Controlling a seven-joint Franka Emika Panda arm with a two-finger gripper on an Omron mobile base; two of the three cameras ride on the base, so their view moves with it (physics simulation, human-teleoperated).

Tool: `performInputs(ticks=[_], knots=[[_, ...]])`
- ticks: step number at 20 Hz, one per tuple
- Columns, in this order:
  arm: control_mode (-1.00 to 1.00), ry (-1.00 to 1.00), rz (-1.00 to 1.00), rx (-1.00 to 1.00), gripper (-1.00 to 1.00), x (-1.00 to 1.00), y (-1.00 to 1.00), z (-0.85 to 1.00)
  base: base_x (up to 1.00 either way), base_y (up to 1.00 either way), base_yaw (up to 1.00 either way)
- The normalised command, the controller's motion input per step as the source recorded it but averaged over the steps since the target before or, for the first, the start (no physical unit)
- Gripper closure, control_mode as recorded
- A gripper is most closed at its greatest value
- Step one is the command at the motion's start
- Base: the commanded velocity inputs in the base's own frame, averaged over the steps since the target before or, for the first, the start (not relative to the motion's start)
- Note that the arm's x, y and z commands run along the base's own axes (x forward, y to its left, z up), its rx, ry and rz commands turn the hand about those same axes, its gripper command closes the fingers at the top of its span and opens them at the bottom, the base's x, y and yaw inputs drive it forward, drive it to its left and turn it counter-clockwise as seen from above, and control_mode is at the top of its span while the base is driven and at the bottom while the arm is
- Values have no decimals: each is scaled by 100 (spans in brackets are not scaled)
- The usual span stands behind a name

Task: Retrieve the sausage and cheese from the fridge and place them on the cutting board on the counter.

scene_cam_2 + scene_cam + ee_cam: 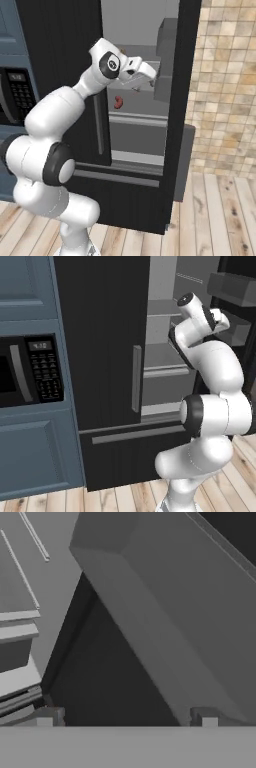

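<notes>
The black fridge [102,331] stands with its left door shut and its right door [181,100] swung open. The sausage [118,102], a small reddish curved link, lies on a grey middle shelf [135,119]. My gripper [145,79] hovers open and empty above and to the right of it, inside the fridge opening. In the left base view the gripper [222,320] sits at the upper right, near the door bins. Seen from the hand, the gripper [125,718] has its tips wide apart and faces a grey door bin [165,612]. The cheese, cutting board and counter are out of view.
A black built-in microwave [27,371] sits in blue-grey cabinets left of the fridge. Grey door bins [167,42] jut out close to the right of the hand. The lower drawer [135,451] is shut. A tiled wall [225,85] stands to the right.
</notes>
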Motion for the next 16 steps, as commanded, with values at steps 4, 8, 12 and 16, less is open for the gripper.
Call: performInputs(ticks=[4, 8, 12, 16], knots=[[-100, -16, -17, 0, -100, 2, -56, -1, 0, 0, 0], [-100, -19, -5, 10, -100, -35, 7, 1, 0, 0, 0], [-100, -19, 1, 13, -100, -100, 58, 0, 0, 0, 0], [-100, -10, 23, 18, -100, -100, 43, -22, 0, 0, 0]])
